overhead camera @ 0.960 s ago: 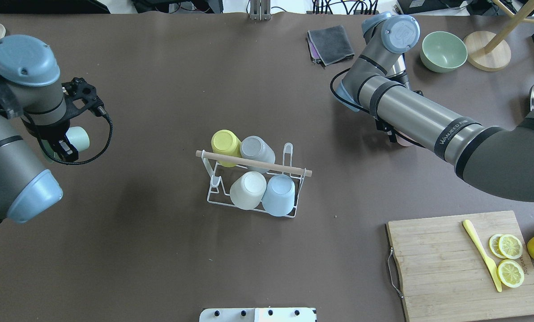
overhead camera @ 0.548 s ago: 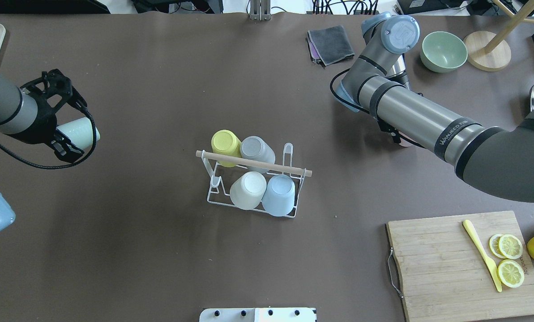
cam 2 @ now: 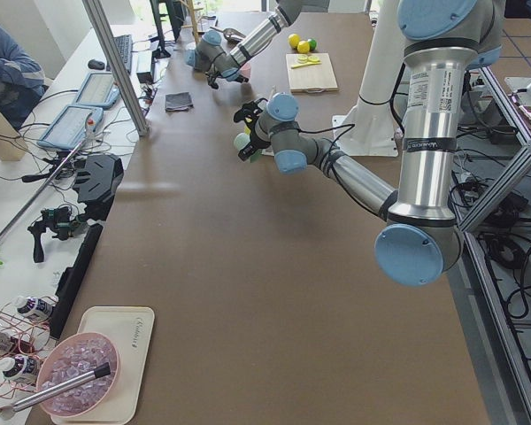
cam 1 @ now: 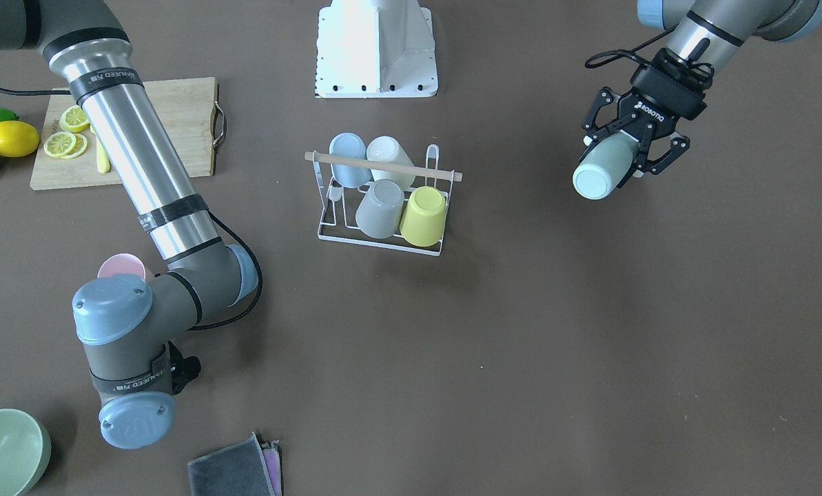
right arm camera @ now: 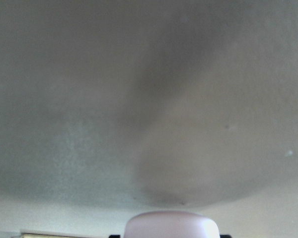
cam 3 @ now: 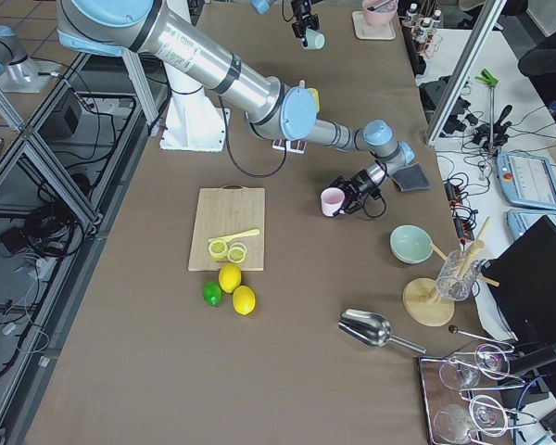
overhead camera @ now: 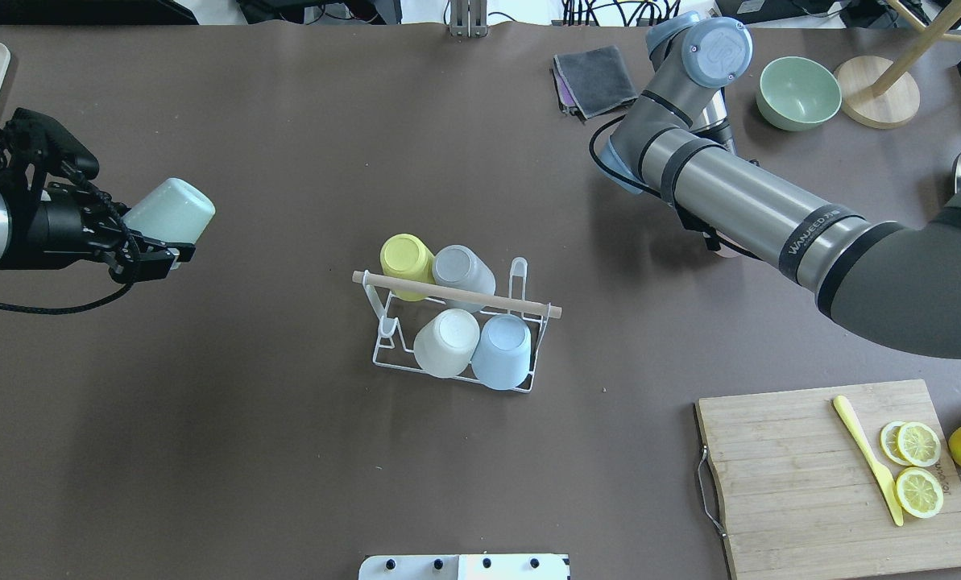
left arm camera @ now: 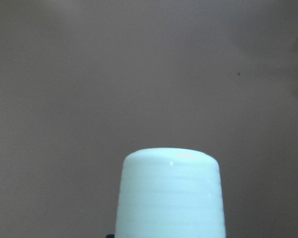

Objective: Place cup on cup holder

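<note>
While the left gripper is pinching the mint cup in the air, well apart from the cup holder, the carrying step is probably going on; next, finding a free prong.

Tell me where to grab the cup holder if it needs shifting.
Probably the wooden rod, from straight above with jaws closing across it. It runs along the top of the cup holder, above its four cups, so nothing blocks a top-down approach.
</note>
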You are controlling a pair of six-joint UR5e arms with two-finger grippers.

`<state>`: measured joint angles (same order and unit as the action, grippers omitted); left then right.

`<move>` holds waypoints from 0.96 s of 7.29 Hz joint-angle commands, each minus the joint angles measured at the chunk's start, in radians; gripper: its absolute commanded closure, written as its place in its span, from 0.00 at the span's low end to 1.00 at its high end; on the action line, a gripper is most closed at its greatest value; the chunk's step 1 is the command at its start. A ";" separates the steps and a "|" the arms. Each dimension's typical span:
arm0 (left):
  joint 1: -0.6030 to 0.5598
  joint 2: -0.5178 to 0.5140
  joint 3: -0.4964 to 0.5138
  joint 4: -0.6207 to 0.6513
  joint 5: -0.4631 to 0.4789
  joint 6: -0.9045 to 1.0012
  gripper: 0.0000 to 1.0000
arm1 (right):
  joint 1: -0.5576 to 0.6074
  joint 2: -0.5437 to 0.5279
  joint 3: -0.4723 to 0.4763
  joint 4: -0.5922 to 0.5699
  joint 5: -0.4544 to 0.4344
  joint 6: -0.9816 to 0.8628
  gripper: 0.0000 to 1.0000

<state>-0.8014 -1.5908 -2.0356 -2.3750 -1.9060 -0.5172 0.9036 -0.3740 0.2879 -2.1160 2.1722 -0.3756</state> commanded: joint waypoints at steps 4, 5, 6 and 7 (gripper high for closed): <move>0.435 0.031 0.020 -0.444 0.784 0.046 0.58 | 0.102 0.009 0.300 -0.146 -0.006 -0.009 1.00; 0.538 0.025 0.025 -0.457 0.911 0.054 0.58 | 0.142 -0.020 0.421 -0.188 0.004 -0.008 1.00; 0.630 0.017 0.029 -0.495 1.053 0.131 0.60 | 0.168 -0.057 0.541 -0.187 0.026 -0.008 1.00; 0.680 0.014 0.044 -0.557 1.118 0.169 0.60 | 0.172 -0.118 0.701 -0.182 0.020 0.000 1.00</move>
<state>-0.2070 -1.5714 -2.0048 -2.8687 -0.9071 -0.4047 1.0576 -0.4289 0.8071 -2.2951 2.1880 -0.3818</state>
